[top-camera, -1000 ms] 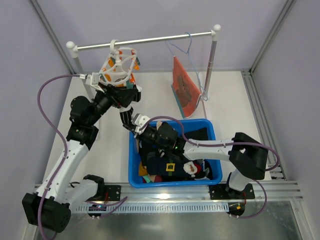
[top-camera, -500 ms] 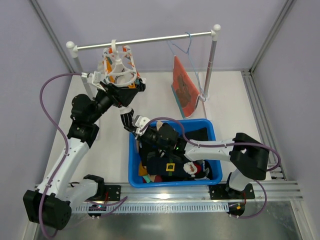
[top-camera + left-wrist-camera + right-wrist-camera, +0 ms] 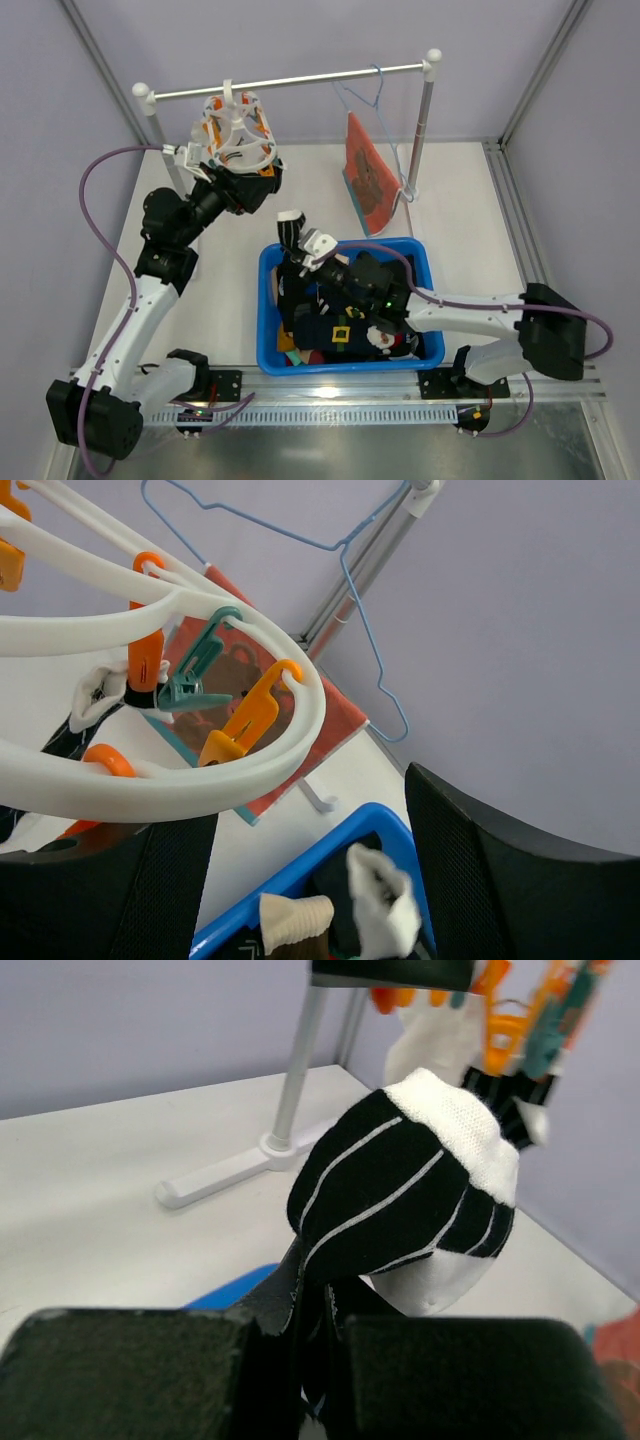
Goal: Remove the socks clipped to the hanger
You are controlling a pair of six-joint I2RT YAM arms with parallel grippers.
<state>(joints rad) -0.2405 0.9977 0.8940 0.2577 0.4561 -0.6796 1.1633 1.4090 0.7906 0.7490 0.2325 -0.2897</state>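
Blue bin [image 3: 350, 367], rack [image 3: 408, 190] on table [image 3: 470, 210]

The hanger [image 3: 200, 780] is running off the left wrist view's left edge. The sock [image 3: 390, 1200] is hiding the fingertips of the right gripper [image 3: 320, 1325] (pegs [image 3: 545, 1005] behind are blurring out).

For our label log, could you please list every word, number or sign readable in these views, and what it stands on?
None can be read.
The flat orange cloth carries only a brown bear picture.
The yellow square mark on a dark garment in the blue plastic bin is too small to read.
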